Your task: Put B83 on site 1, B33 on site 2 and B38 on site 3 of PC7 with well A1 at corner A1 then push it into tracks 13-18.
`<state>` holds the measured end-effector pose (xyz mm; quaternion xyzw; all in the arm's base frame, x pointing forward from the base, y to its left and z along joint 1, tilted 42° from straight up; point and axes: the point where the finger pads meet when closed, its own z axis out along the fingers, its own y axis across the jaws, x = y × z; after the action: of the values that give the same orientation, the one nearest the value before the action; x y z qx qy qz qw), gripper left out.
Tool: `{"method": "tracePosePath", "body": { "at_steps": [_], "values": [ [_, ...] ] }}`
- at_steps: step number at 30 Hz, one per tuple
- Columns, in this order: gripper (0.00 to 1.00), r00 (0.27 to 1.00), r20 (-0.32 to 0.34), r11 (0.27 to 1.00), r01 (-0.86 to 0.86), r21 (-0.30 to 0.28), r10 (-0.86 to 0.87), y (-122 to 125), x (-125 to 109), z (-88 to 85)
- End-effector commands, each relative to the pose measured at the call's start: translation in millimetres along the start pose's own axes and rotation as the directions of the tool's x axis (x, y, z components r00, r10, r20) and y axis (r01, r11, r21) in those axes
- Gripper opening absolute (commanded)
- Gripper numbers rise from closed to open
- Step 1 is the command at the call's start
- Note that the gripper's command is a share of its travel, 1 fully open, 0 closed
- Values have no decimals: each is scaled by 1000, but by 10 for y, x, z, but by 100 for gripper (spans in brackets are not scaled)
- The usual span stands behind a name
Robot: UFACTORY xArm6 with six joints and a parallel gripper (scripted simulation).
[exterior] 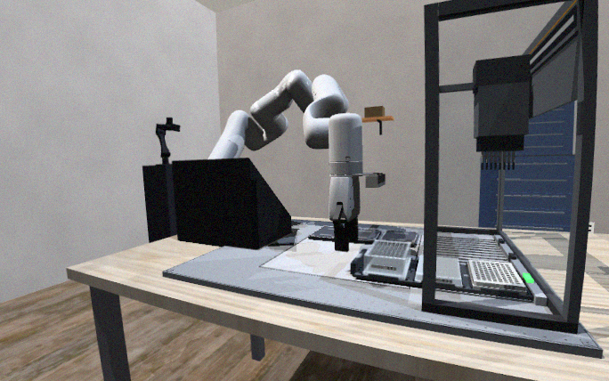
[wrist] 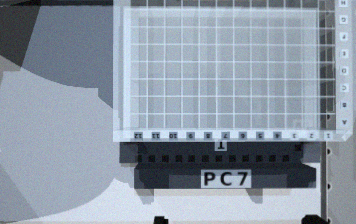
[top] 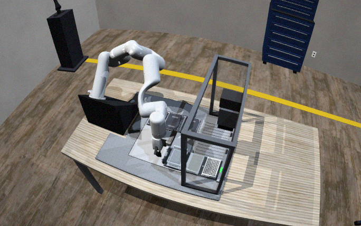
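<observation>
Above the instrument frame (top: pixel 215 139), the top view shows carrier PC7 (top: pixel 167 157) pushed in with its plates, the lamp (top: pixel 221 170) green behind it. From the side, my gripper (exterior: pixel 341 238) hangs just short of the carrier's handle end, outside the frame, jaws spread on nothing. Looking down from my wrist, PC7 (wrist: pixel 225 70) sits beside the handle (wrist: pixel 225 178). I should back straight off, touching nothing.

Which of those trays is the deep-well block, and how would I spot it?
Find the tall dark frame on the table. Just outside its near-left post, a black carrier pokes out, and the deep-well block sits on that end. It is a tall pale box, standing much higher than the two flat plates inside the frame.
</observation>
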<state>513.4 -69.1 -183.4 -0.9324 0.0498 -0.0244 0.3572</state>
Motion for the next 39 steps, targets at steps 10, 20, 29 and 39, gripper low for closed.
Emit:
{"method": "tracePosePath", "body": {
  "at_steps": [10,20,29,39],
  "values": [
    [82,1000,-4,1000,1,-2,-1,3,16,-209],
    [82,1000,-4,1000,1,-2,-1,3,16,-342],
    [82,1000,-4,1000,1,-2,-1,3,16,-493],
    [82,1000,-4,1000,1,-2,-1,3,16,-626]
  ]
}}
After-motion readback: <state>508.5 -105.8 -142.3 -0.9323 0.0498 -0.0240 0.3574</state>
